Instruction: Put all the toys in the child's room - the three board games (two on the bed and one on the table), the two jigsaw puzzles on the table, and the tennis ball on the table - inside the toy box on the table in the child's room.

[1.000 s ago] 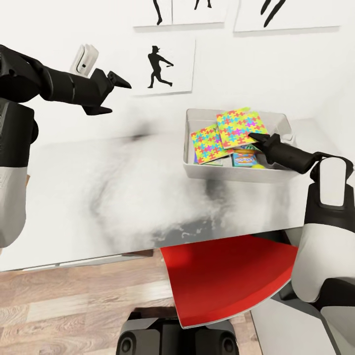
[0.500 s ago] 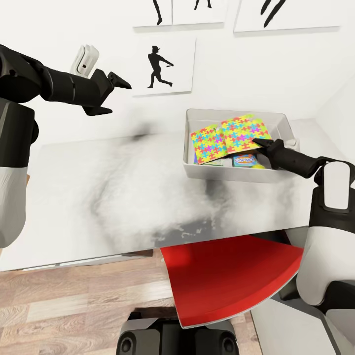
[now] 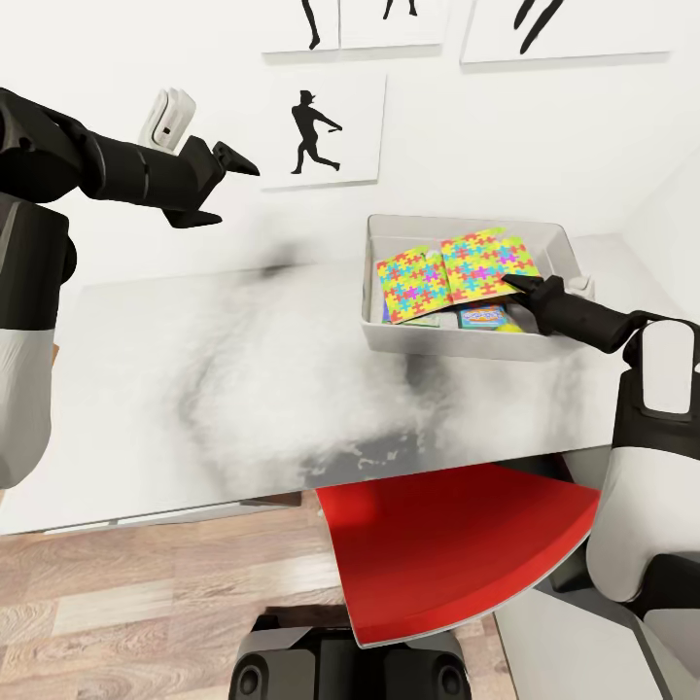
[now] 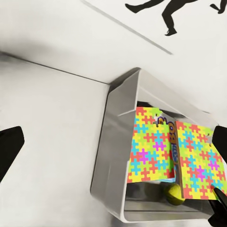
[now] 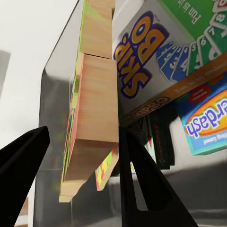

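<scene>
The left jaws (image 3: 228,165) hang spread and empty, high over the left part of the pale grey-mottled counter (image 3: 243,369), the black arm stretched level toward a white wall hung with black silhouette prints (image 3: 321,131). Farther right, the toy box (image 3: 374,292) sits at the counter's back edge holding two jigsaw puzzles (image 3: 455,272) side by side over a box lettered SKIP-BO (image 5: 142,71), a blue box (image 3: 483,316) and a yellow-green ball (image 4: 173,193). The right jaws (image 5: 80,184), parted around the wooden edge of a puzzle without visibly pressing it, reach into the toy box from the right with the forearm sloping down, above a red chair seat (image 3: 447,554) and wood floor (image 3: 146,612).
</scene>
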